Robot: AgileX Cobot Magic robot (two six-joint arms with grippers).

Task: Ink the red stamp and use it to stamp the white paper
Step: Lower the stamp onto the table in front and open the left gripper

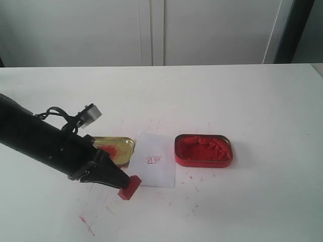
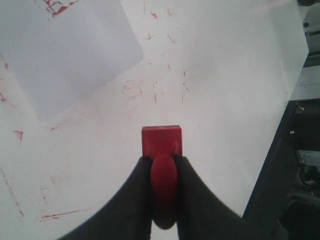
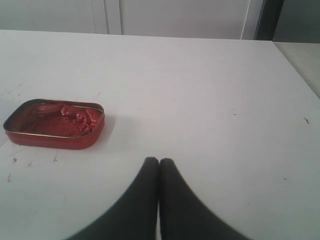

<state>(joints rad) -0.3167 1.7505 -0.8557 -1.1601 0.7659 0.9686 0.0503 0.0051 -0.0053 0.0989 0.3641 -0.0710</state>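
Pinching red stamp (image 1: 129,187) in my left jaws, right jaws pressed together; inked face could smear the table (image 1: 237,212).

Bright diffuse light, faint shadows; left wrist view washed-out and soft.

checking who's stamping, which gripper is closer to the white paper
Left. The left gripper holds the red stamp beside a corner of the white paper; the right gripper sits shut, past the red ink tin, outside the exterior view.
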